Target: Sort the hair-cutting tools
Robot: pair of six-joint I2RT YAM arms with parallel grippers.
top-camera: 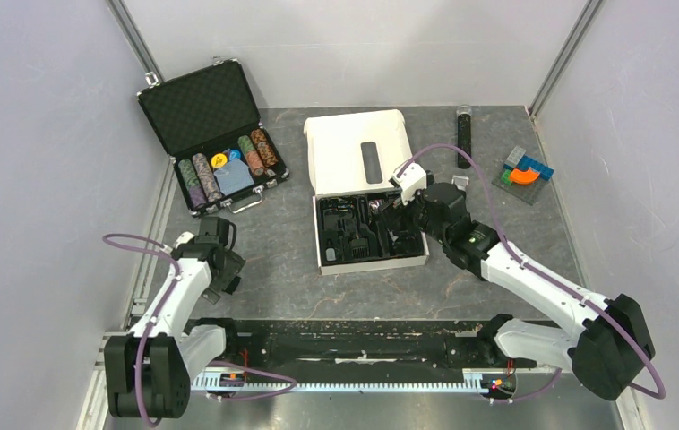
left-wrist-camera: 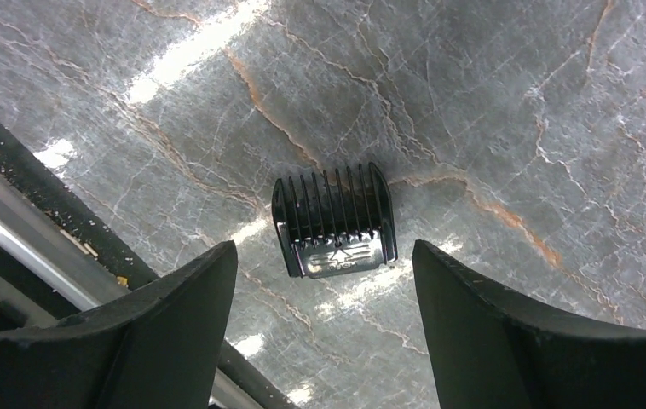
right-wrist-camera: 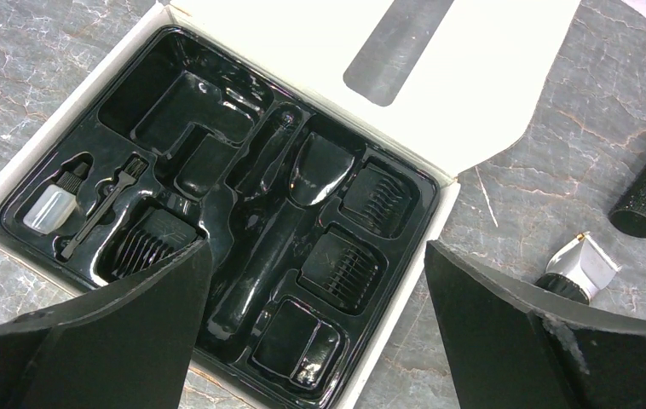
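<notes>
Left gripper (left-wrist-camera: pixel 324 256): fingers spread, empty, above a loose comb attachment (left-wrist-camera: pixel 334 220) lying on the table (left-wrist-camera: pixel 516 102).
Right gripper (right-wrist-camera: pixel 317 249): spread wide, empty, over the tray (right-wrist-camera: pixel 175 47).
Tray: three combs (right-wrist-camera: pixel 343 266) seated; long slot (right-wrist-camera: pixel 260 256) looks empty.
Clipper (right-wrist-camera: pixel 577 266): on the table beside the box (right-wrist-camera: pixel 473 85), not yet stowed.

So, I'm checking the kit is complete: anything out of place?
Yes. One comb attachment lies loose on the table under the open left gripper, away from the box. The clipper also lies on the table just outside the box.
</notes>
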